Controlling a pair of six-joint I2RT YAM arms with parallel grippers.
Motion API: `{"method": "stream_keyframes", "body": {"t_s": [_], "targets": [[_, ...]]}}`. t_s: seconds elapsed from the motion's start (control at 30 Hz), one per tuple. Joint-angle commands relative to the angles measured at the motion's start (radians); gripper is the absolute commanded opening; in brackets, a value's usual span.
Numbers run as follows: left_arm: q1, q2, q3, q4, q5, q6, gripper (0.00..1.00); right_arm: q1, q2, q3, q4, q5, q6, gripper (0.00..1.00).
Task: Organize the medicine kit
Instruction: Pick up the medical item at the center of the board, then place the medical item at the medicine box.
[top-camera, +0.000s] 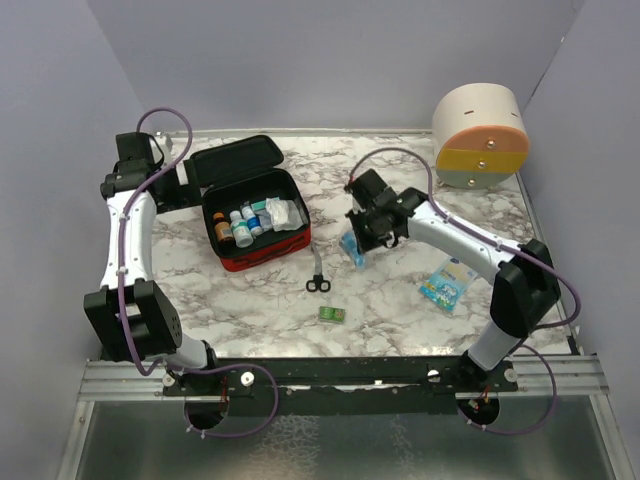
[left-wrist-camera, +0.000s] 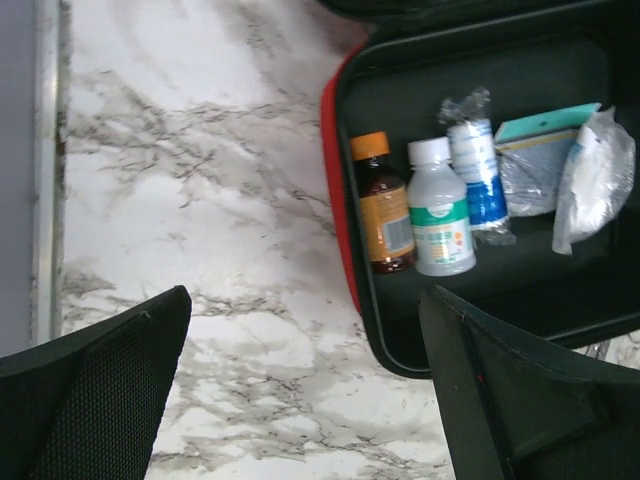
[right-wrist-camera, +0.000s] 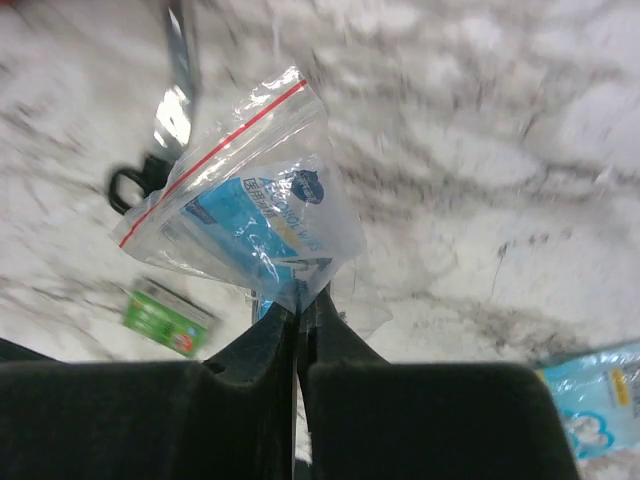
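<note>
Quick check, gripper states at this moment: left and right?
Left gripper: open, holding nothing.
Right gripper: shut on the clear zip bag with a blue packet inside.

left gripper (left-wrist-camera: 305, 330) hangs with jaws spread wide; right arm (top-camera: 455, 235) reaches forward, elbow bent, right gripper (right-wrist-camera: 298, 318) pinched tight on a clear zip bag (right-wrist-camera: 240, 215).
</note>
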Motion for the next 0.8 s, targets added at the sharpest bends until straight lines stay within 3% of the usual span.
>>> {"method": "stream_keyframes", "body": {"t_s": [0.0,0.2,0.4,0.47,0.77], "targets": [[0.083,0.000,0.004,-0.010,-0.023,-0.038,0.99,0.008,0.074,0.274,-0.038,0.023,-0.079,0.01],[0.116,-0.013,-0.033,-0.013,-0.004,-0.034,0.99,0.008,0.340,0.697,-0.053,-0.059,-0.149,0.01],[0.118,-0.023,-0.043,-0.018,-0.008,-0.032,0.99,0.048,0.638,1.131,-0.089,-0.137,-0.060,0.01],[0.119,-0.027,-0.044,-0.019,-0.004,-0.039,0.99,0.056,0.672,1.158,-0.067,-0.167,-0.016,0.01],[0.119,-0.041,-0.095,-0.018,0.024,-0.055,0.99,0.083,0.654,0.979,0.098,-0.224,0.098,0.01]]}}
